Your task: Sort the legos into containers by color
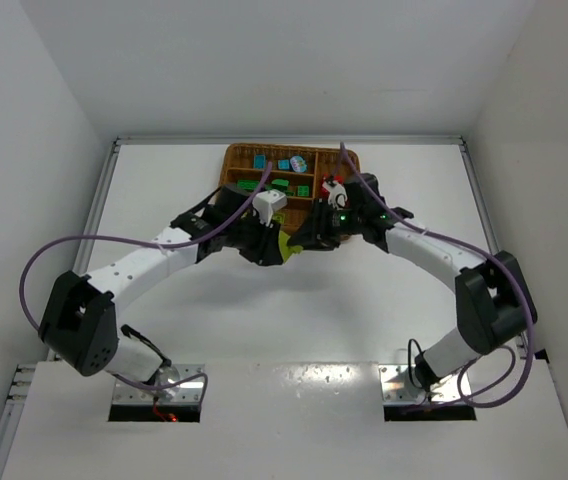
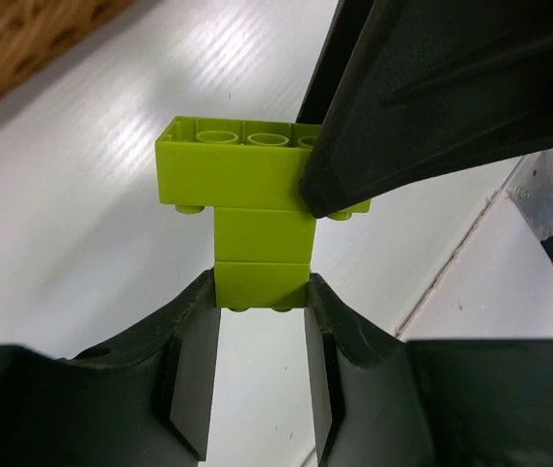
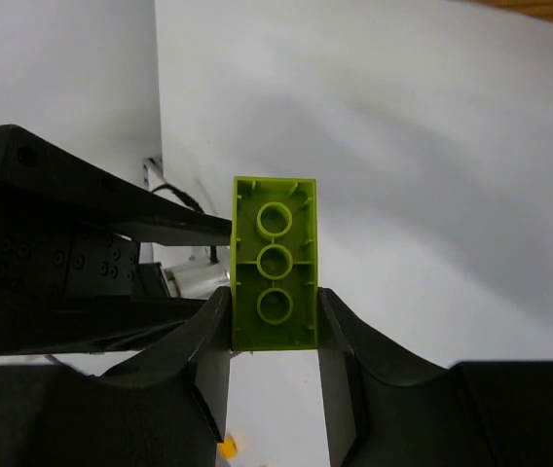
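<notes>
Object: lime-yellow lego stack [image 2: 262, 233], glossy moulded plastic with sharp square edges. It is held in the air above the white table [image 1: 164, 190], just in front of the wicker tray [image 1: 239, 152], between the two arms.

Build, left wrist view: a long brick [image 2: 228, 175] lies crosswise at the far end. Its open underside faces the camera and round tubes show inside. A narrower brick sits below it, and a small brick [image 2: 262, 284] below that, with stud edges showing at the seams.

Left gripper [image 2: 262, 292]: clamped on the small brick, with matte black fingers [image 2: 174, 336] pressed against both of its side faces.

Right gripper [image 3: 275, 321]: clamped on the long brick [image 3: 275, 263] across its narrow width. The hollow underside shows three round tubes and thin ribs along the walls. In the left wrist view, one of its black fingers [image 2: 432, 97] covers the right end of that brick.

Tray: brown woven wicker with divided slots. Blue legos [image 1: 264, 160] lie in a far slot, green legos [image 1: 282, 185] in the next one, and a red lego [image 1: 330, 186] towards the right side.
</notes>
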